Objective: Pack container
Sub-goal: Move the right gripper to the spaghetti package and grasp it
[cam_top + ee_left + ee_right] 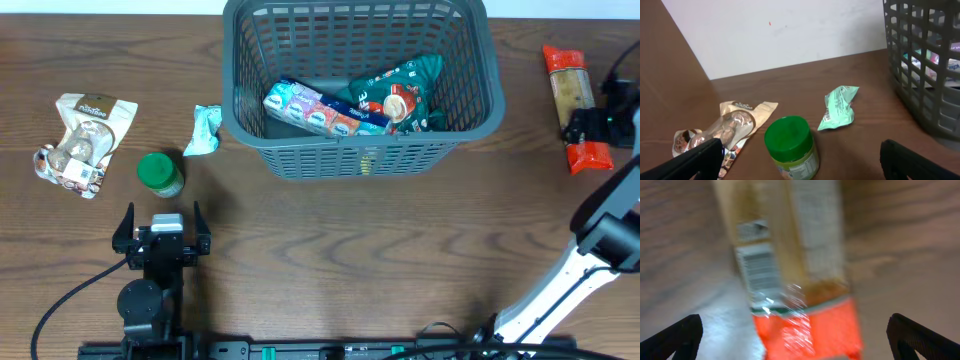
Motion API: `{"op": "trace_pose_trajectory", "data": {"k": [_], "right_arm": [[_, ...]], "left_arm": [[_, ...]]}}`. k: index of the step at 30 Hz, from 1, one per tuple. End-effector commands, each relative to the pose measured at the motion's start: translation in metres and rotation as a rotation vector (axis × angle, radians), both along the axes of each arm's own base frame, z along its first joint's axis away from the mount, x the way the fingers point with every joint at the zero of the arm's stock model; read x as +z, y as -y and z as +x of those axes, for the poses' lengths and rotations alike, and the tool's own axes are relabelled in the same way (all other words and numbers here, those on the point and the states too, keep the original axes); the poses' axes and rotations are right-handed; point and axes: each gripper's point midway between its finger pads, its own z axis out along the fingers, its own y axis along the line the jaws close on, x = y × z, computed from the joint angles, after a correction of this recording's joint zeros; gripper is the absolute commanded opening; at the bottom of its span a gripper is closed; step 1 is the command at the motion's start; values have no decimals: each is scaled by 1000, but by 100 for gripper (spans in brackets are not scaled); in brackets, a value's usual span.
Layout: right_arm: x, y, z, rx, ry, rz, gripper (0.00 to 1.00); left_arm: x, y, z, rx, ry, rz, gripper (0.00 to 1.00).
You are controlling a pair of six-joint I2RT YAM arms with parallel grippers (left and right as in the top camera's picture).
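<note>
At twelve o'clock on the brown wooden table (400,250), the large dark grey lattice-sided plastic container (355,152) was seen, with packets inside. At seven o'clock, the left gripper (163,210) was held wide open and empty. At three o'clock, the right gripper (795,330) was spread wide, nothing clasped, over a blurred long orange-ended clear plastic packet (790,255).
</note>
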Motion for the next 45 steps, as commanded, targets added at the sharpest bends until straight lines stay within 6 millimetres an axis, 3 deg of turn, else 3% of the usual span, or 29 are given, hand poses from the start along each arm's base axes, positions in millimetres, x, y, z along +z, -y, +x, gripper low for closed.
{"op": "trace_pose_trajectory", "data": {"k": [1,9,37,45], "right_arm": [[-19,-17,9,51,-15,42,99],[-43,-19,5,50,-48,76,99],[-45,14,-11,-40,-36,62,99],[-48,10,-8,-37,-8,109,99]], "left_arm": [[-18,-1,0,2,-44,10,99],[-18,-1,0,2,-44,10,99],[-18,-1,0,2,-44,10,99],[-18,-1,0,2,-44,10,98]]}}
